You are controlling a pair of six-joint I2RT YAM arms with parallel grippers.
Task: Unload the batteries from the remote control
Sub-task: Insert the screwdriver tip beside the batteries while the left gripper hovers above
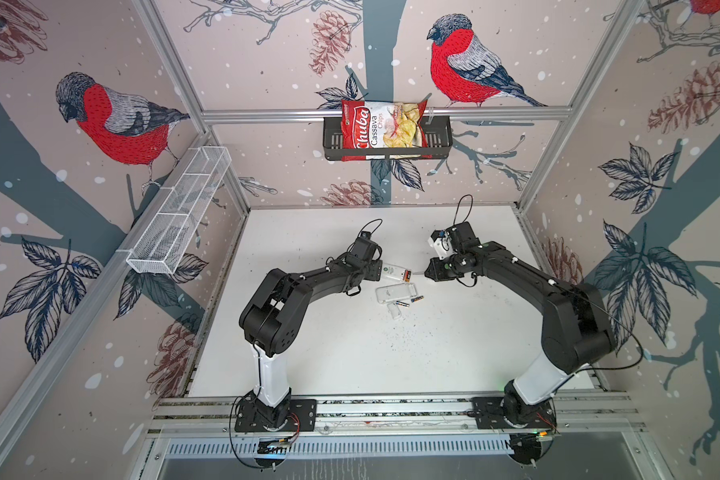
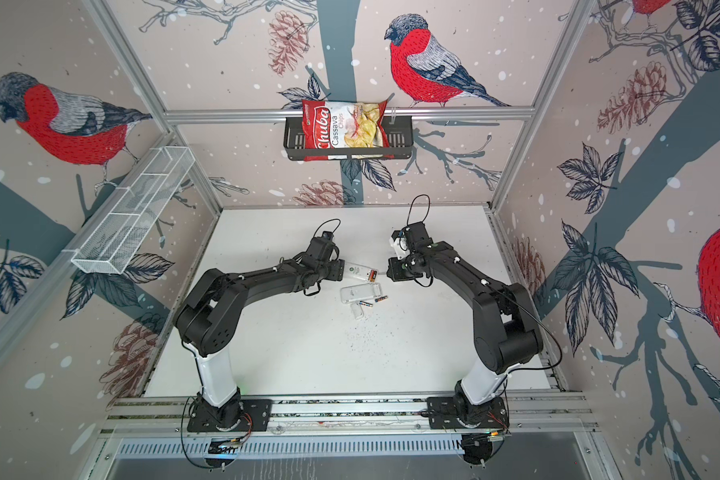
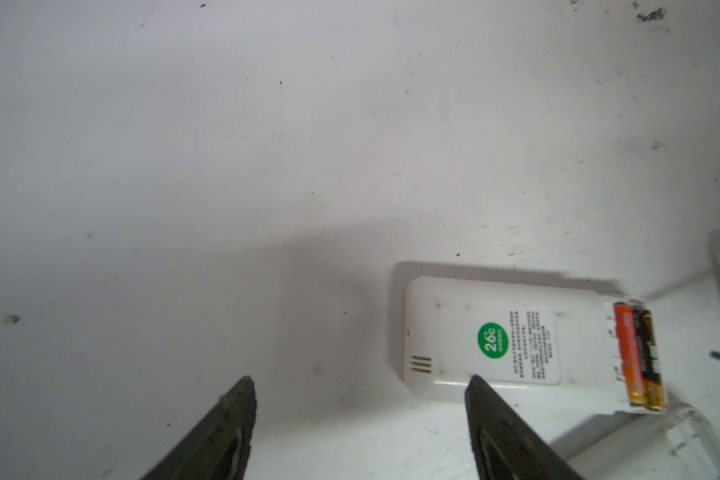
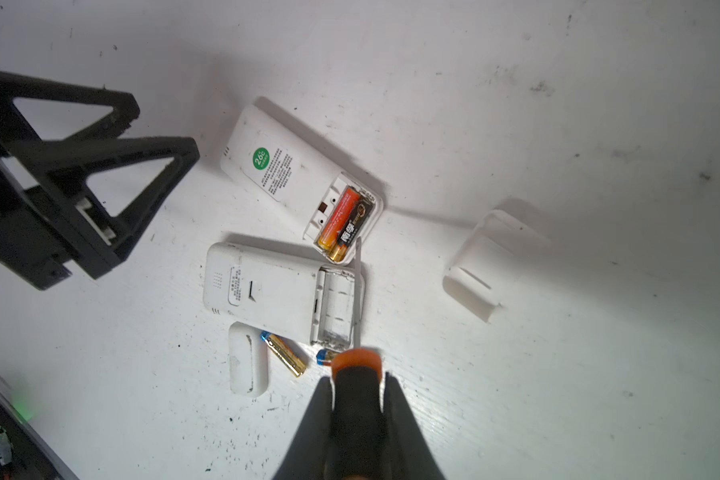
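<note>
Smooth white plastic remote (image 4: 300, 183), glossy metallic-foil batteries (image 4: 341, 218), matt, scuffed white table (image 4: 558, 104).

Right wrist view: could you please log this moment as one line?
right claw: shut on screwdriver | left claw: open | sticker remote: two batteries inside | plain remote: bay empty | loose batteries: two

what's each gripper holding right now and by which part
Right gripper grips the screwdriver by its black handle, just behind the orange collar. Left gripper is open and holds nothing.
</note>
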